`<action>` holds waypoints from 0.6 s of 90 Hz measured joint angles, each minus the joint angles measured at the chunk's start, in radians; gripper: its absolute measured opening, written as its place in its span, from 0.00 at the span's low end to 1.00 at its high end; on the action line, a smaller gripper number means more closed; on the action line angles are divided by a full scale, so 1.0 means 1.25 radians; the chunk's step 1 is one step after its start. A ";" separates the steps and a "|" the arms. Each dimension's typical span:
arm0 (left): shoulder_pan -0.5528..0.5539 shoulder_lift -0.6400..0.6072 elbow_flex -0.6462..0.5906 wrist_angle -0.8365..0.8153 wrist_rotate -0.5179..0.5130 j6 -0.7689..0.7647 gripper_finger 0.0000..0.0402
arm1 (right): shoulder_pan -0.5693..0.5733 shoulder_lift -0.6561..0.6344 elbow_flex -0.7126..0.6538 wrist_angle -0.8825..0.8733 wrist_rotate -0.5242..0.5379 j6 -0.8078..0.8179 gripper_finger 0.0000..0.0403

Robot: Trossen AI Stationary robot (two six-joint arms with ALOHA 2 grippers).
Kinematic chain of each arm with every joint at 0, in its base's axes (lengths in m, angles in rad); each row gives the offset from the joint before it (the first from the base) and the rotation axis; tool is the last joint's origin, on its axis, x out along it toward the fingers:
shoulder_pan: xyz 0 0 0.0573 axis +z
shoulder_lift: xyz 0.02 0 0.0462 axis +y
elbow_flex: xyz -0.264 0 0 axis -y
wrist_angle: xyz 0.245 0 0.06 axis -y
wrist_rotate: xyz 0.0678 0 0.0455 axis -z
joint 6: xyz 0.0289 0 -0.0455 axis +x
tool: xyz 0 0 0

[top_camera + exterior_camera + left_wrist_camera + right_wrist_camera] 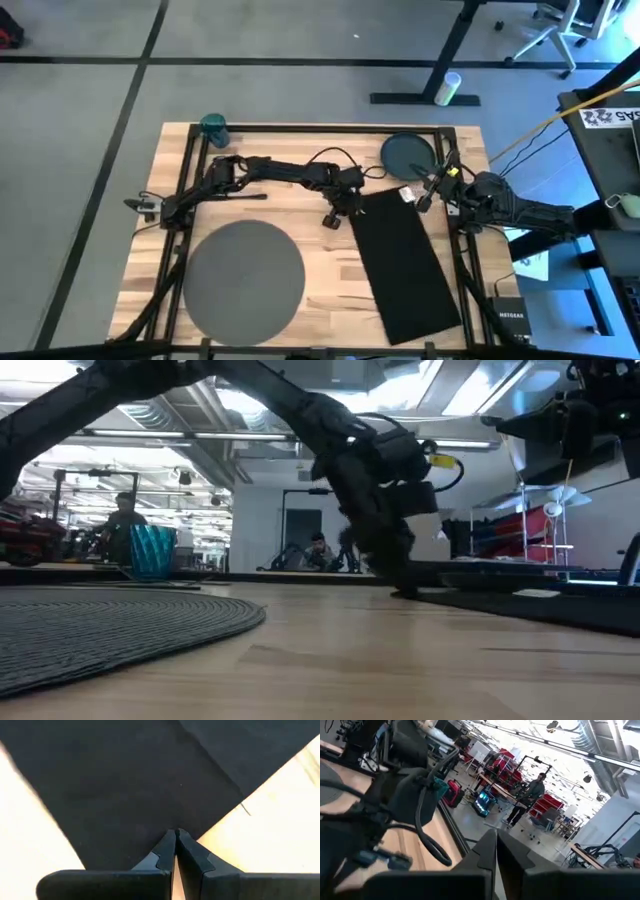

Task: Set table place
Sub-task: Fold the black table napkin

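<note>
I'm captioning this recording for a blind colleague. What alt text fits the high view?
Seen from above, the left arm reaches across the wooden table with its gripper at the upper left corner of a black napkin. A grey mat lies at lower left, a teal cup at upper left and a dark plate at upper right, where the right gripper waits.

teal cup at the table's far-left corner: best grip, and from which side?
Grip the teal cup across its side wall, about mid-height, coming in level from the table's middle. It stands upright near the far-left corner rails, away from the grey mat, so that side looks open. The left gripper, fingers shut at the black napkin, is nearest.
</note>
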 joint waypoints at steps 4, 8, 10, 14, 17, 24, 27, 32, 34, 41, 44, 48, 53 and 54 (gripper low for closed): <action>0.000 -0.003 0.000 -0.047 0.000 -0.006 0.00 | 0.000 0.000 0.000 -0.004 0.000 0.000 0.00; 0.002 -0.009 0.000 -0.083 0.000 -0.010 0.00 | 0.000 0.000 0.000 -0.008 0.000 0.000 0.00; 0.002 -0.011 0.000 -0.104 0.001 -0.011 0.00 | 0.000 0.000 0.000 -0.012 0.000 0.000 0.00; 0.002 -0.013 0.000 -0.147 0.001 -0.012 0.00 | 0.000 0.000 0.000 -0.015 0.000 0.000 0.00; 0.002 -0.014 0.001 -0.174 0.001 -0.013 0.00 | 0.000 0.000 0.000 -0.019 0.000 0.000 0.00; 0.002 -0.019 0.001 -0.242 0.000 -0.017 0.00 | 0.000 0.000 0.000 -0.021 -0.001 0.000 0.00; 0.002 -0.024 0.001 -0.261 -0.001 -0.022 0.00 | 0.000 0.000 0.000 -0.023 -0.002 0.000 0.00; -0.001 -0.030 -0.001 -0.283 -0.010 -0.025 0.00 | 0.000 0.000 0.000 -0.024 -0.007 0.000 0.00; -0.002 -0.035 -0.001 -0.286 -0.014 -0.026 0.00 | 0.000 0.000 0.000 -0.024 -0.008 0.000 0.00; -0.006 -0.056 -0.008 -0.286 -0.037 -0.029 0.00 | 0.000 0.000 0.000 -0.024 -0.018 0.000 0.00; -0.007 -0.075 -0.011 -0.282 -0.044 -0.030 0.00 | 0.000 0.000 0.000 -0.023 -0.025 0.000 0.00; -0.010 -0.092 -0.011 -0.274 -0.057 -0.031 0.00 | 0.000 0.000 0.000 -0.023 -0.034 0.000 0.00; -0.014 -0.112 -0.014 -0.256 -0.082 -0.034 0.00 | 0.000 0.000 0.000 -0.018 -0.049 0.000 0.00; -0.015 -0.115 -0.015 -0.252 -0.088 -0.035 0.00 | 0.000 0.000 0.000 -0.018 -0.052 0.000 0.00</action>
